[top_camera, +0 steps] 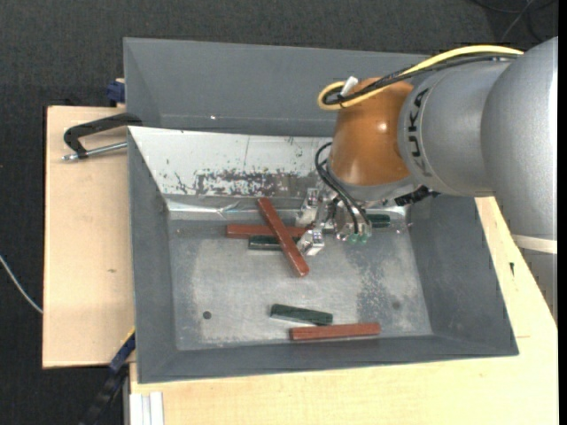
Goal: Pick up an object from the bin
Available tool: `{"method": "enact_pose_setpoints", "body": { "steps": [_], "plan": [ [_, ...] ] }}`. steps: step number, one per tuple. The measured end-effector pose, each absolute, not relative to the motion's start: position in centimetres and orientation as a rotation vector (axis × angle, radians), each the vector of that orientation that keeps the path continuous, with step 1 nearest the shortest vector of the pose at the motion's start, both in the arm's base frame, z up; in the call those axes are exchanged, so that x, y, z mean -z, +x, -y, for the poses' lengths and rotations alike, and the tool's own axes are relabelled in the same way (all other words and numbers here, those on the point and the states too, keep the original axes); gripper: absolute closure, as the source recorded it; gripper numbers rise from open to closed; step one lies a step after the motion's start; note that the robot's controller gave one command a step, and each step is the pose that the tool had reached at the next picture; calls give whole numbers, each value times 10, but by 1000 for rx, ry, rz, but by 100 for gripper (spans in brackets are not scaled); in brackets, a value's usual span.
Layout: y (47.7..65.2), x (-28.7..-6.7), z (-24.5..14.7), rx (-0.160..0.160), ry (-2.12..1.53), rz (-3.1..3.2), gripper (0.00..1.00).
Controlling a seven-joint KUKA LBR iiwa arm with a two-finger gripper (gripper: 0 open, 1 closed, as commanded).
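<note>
1. The pincer (317, 231) is low in the bin (221, 290), near the back wall and a little right of the middle. Whether it stands wide or narrow cannot be told (its metal parts are bunched together under the wrist).
2. Nearest to it is a slanted red-brown bar (283, 236), running from upper left to lower right. The pincer's tip is just beside the bar's lower half, on its right; whether they touch cannot be made out.
3. That bar lies across a level red-brown bar (244, 231) and a short dark green bar (263, 244) just below it (the three make a small heap).
4. On the pincer's other side, a dark green piece (379, 222) shows partly from under the arm.
5. Well apart, near the front wall, lie a second dark green bar (301, 313) and, just in front of it, a third red-brown bar (335, 331), both flat on the bin's floor.
6. Above the pincer sits the arm's orange wrist cover (372, 144).
</note>
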State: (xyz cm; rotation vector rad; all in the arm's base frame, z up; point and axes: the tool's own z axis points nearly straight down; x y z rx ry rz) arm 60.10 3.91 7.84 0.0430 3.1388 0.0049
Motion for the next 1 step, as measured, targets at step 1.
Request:
{"method": "enact_pose_setpoints", "body": {
  "steps": [1],
  "plan": [
    [597, -267, -67, -5, 77, -3125, 100]
  ]
}}
